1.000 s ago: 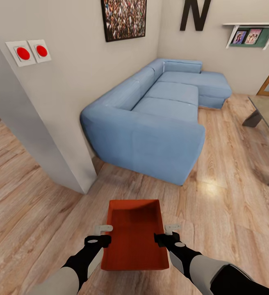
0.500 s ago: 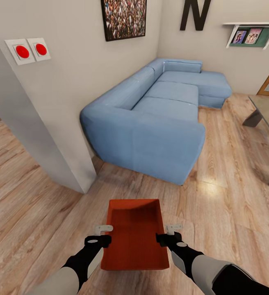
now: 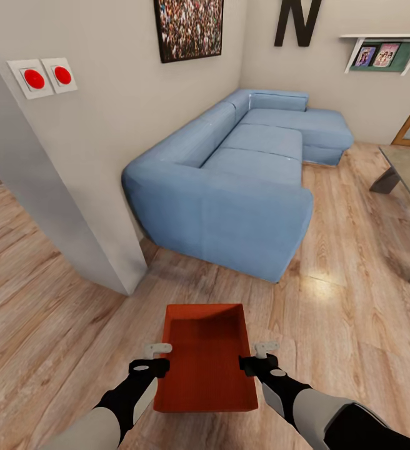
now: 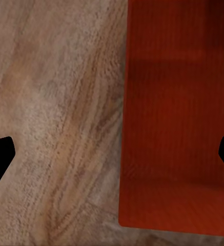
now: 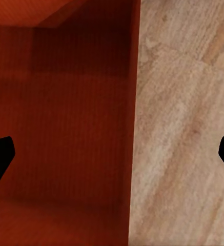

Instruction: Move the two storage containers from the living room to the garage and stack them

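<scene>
1. The storage container (image 3: 205,359), an open orange-red bin, sits on the wood-plank floor (image 3: 342,325) between the two tools: left tool (image 3: 154,356) over one long wall, right tool (image 3: 259,355) over the other.
2. Thin, plain walls suggest a light, stiff but smooth bin; pinching each long rim near its middle should balance it.
3. Both tools gape wide, each straddling a wall, gripping nothing.
4. The wrist views show each rim (image 4: 124,128) (image 5: 135,118) running between the fingertips; the head view adds the sofa (image 3: 242,181) well ahead.
</scene>
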Controlling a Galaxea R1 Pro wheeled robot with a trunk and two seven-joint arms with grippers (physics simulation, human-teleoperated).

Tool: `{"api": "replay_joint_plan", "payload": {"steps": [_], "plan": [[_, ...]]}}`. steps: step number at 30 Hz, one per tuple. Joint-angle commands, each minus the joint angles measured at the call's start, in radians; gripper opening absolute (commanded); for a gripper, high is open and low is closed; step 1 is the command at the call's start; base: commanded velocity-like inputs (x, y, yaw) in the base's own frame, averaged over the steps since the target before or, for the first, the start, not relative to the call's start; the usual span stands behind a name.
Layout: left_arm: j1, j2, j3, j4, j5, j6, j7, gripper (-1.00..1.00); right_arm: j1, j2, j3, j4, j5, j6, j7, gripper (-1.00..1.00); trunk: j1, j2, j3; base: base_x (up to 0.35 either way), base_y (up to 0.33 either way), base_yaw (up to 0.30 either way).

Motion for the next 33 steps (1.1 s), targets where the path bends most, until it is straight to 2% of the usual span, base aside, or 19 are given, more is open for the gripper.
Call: {"api": "replay_joint_plan", "payload": {"steps": [1,7,33], "plan": [[0.0,0.001,-0.009,-0.002,0.01,0.005,0.008,1.0,-0.001,0.0,0.009,0.003,-0.007,-0.004,-0.001,1.0,0.0,0.0,-0.001,0.0,0.0,0.0],[0.0,0.001,-0.009,-0.002,0.01,0.004,0.008,1.0,-0.001,-0.003,0.009,0.003,-0.008,-0.005,-0.001,1.0,0.0,0.0,-0.001,0.0,0.0,0.0],[0.0,0.002,-0.009,-0.002,0.01,0.004,0.006,1.0,-0.001,0.0,0.01,0.003,-0.008,-0.003,-0.001,1.0,0.1,-0.182,-0.082,0.0,0.0,0.0]]}}
